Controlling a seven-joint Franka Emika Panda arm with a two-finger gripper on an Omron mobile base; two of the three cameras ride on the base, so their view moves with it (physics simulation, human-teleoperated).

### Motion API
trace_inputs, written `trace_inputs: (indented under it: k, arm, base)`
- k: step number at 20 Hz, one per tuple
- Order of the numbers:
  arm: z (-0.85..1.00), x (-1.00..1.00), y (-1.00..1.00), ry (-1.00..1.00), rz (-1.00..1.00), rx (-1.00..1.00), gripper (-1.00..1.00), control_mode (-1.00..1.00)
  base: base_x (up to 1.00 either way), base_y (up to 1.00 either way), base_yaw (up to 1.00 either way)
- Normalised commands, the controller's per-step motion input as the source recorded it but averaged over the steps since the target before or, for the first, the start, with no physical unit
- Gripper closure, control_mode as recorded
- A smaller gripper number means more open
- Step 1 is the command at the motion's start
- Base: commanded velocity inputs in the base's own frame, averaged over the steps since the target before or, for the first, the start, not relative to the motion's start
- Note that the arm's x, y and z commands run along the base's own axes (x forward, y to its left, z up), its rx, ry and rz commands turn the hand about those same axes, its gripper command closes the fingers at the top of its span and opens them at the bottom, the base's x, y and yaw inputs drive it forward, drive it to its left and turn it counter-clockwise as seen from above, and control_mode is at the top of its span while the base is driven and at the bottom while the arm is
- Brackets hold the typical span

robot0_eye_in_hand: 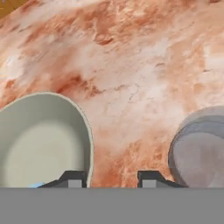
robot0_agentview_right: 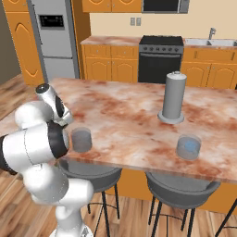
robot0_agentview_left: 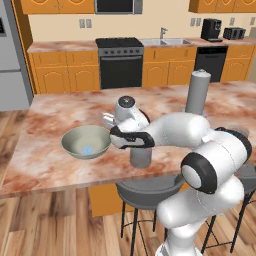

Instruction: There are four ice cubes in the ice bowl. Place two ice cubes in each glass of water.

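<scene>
Matt ice bowl (robot0_agentview_left: 86, 142) on glossy marble counter (robot0_agentview_left: 50, 150)

A: Where does the left base view sit?
B: Behind the arm, looking forward and down over the marbled reddish island counter (robot0_agentview_left: 50, 150); the wide pale grey-green bowl (robot0_agentview_left: 86, 142) lies left of centre; the tall grey opaque cylinder (robot0_agentview_left: 198, 92) stands upper right.
A: And the right base view?
B: Same counter (robot0_agentview_right: 129, 120) from the other side; the cylinder (robot0_agentview_right: 173, 97) sits right of centre.
A: The hand view?
B: Close above the counter (robot0_eye_in_hand: 131, 87); bowl rim (robot0_eye_in_hand: 85, 127) lower left.
</scene>
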Motion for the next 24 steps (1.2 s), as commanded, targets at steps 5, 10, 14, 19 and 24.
trace_inputs:
  k: [5, 10, 14, 19, 24]
  arm:
    - [1.00, -0.58, -0.60, -0.05, 0.00, 0.08, 1.00, -1.00]
    - [0.93, -0.62, -0.44, 0.00, 0.00, 0.00, 1.00, -1.00]
    - [0.15, -0.36, -0.14, 0.08, 0.00, -0.01, 1.00, -1.00]
    - [-0.20, -0.42, -0.32, 0.07, 0.00, 0.00, 1.00, -1.00]
    - [-0.31, -0.12, -0.36, 0.05, 0.00, 0.00, 1.00, -1.00]
  base:
    - [0.00, 0.00, 0.00]
    - [0.00, 0.00, 0.00]
    - [0.00, 0.00, 0.00]
    - [0.00, 0.00, 0.00]
    - [0.00, 0.00, 0.00]
